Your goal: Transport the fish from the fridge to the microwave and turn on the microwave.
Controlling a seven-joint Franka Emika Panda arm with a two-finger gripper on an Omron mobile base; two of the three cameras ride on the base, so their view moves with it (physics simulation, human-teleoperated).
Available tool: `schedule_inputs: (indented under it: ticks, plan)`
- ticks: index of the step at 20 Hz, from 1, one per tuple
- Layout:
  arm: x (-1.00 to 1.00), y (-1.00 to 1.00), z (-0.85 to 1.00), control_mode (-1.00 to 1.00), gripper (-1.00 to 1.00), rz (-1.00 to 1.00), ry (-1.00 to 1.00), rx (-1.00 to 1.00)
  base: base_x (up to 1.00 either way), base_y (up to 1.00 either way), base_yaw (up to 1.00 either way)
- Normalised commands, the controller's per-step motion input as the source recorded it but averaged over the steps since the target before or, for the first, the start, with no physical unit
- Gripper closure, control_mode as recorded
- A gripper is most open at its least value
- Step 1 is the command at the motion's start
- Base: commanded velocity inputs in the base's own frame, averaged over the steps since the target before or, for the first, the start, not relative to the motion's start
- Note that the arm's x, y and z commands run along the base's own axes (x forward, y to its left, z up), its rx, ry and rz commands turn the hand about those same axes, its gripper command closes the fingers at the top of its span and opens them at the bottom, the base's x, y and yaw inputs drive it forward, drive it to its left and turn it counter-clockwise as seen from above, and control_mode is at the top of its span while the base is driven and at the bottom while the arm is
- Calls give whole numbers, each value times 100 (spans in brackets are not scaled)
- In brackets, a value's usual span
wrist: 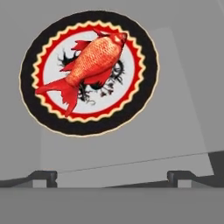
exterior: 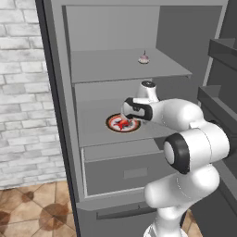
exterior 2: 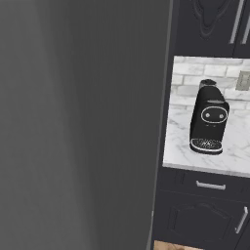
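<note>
Your claw (exterior: 124, 111) reached into the fridge (exterior: 60, 115) in the left base view, over the plate (exterior: 111, 122). From the hand view, your jaws stood wide apart, with the fish (wrist: 89, 65) on the plate at eleven o'clock.

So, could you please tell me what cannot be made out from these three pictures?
- Fish on the plate: left base view, partly covered by the arm.
- Small item on the upper shelf: too small to identify.
- Fridge: right base view, its blank grey side blocks the inside.
- Microwave: none in sight.
</note>
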Motion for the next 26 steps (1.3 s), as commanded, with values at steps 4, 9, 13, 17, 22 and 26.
schedule_inputs:
  ticks: [4, 9, 13, 17, 22, 26]
  plan:
    - [30, 13, -2, -100, -100, 0, -18, 0, 0, 0, 0]
    - [31, 20, -14, -100, -100, 0, -8, 0, 0, 0, 0]
    - [37, 12, -8, -100, -100, 0, -4, 1, 0, 0, 0]
    - [32, 0, 0, -100, -100, -1, -5, 3, 0, 0, 0]
    - [29, 0, -8, -100, -100, -4, 0, 1, 0, 0, 0]
    - [28, 0, -25, -100, -100, -7, 0, 0, 0, 0, 0]
